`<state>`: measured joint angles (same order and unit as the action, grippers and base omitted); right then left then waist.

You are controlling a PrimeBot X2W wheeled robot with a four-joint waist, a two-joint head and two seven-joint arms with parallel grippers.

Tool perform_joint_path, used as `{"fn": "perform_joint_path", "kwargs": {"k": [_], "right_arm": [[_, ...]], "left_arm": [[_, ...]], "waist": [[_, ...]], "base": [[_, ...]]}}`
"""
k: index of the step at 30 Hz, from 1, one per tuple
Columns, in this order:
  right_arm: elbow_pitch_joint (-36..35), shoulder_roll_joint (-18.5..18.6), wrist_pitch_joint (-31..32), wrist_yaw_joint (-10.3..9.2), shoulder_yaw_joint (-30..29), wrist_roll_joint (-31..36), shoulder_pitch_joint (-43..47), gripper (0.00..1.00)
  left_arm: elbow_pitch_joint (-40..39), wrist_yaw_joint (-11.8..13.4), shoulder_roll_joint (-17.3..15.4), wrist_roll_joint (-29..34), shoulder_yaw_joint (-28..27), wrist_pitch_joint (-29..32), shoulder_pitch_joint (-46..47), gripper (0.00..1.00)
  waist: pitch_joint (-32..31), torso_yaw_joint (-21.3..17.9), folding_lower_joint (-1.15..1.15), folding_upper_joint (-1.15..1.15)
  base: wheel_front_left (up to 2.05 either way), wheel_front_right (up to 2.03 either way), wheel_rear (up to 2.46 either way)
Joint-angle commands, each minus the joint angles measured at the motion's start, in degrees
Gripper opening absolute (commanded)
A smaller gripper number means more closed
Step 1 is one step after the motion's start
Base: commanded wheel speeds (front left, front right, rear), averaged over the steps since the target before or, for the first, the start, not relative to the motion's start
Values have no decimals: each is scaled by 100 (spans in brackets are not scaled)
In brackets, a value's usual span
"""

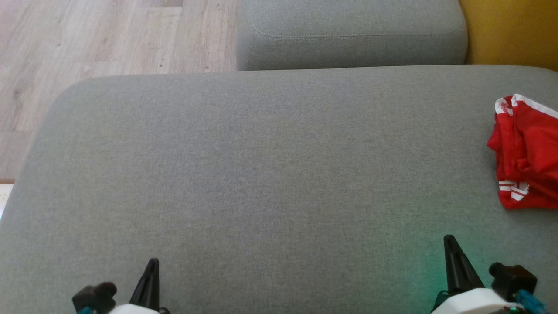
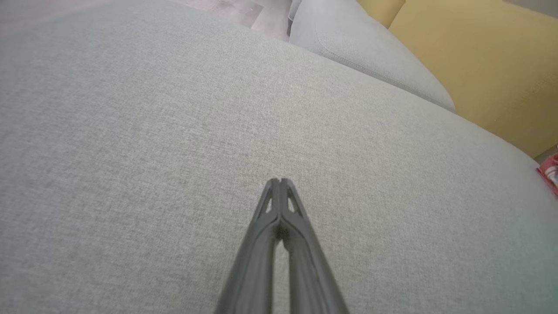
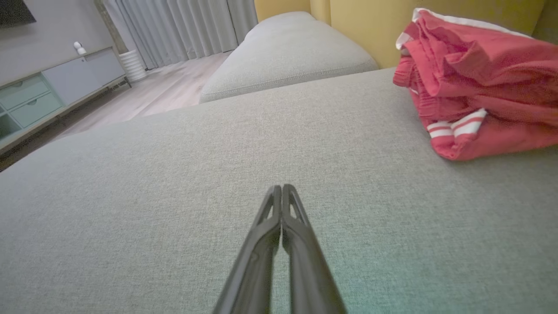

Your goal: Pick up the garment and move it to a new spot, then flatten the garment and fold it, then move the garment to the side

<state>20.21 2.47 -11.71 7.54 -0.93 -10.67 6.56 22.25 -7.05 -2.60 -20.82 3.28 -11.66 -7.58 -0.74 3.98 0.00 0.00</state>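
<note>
A: At the right edge of the grey cushion lies the red garment, a thick, creased bundle with white stripes showing; it is well apart from both arms.

B: And the end effectors?

A: The left end effector has its fingers pressed together over bare cushion; the right end effector likewise, holding nothing, with the garment ahead and to its right.

B: Which step, then?

A: I can't settle it; a bundle at the side fits a garment waiting to be picked up, or one roughly folded and set aside; so I'd name no move.
</note>
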Motion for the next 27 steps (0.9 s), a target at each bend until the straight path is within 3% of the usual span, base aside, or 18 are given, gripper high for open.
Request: {"fn": "perform_joint_path", "kwargs": {"k": [1, 27], "right_arm": [[-215, 8, 32, -1, -47, -220, -240, 0], [-314, 16, 458, -2, -168, -2116, -485, 0]], "left_arm": [[-215, -5, -11, -181, -69, 27, 306, 0], [-360, -14, -15, -1844, -285, 453, 561, 0]], "waist": [[1, -6, 0, 0], [23, -100, 0, 0]], "base": [[0, 0, 0], [0, 0, 0]]}}
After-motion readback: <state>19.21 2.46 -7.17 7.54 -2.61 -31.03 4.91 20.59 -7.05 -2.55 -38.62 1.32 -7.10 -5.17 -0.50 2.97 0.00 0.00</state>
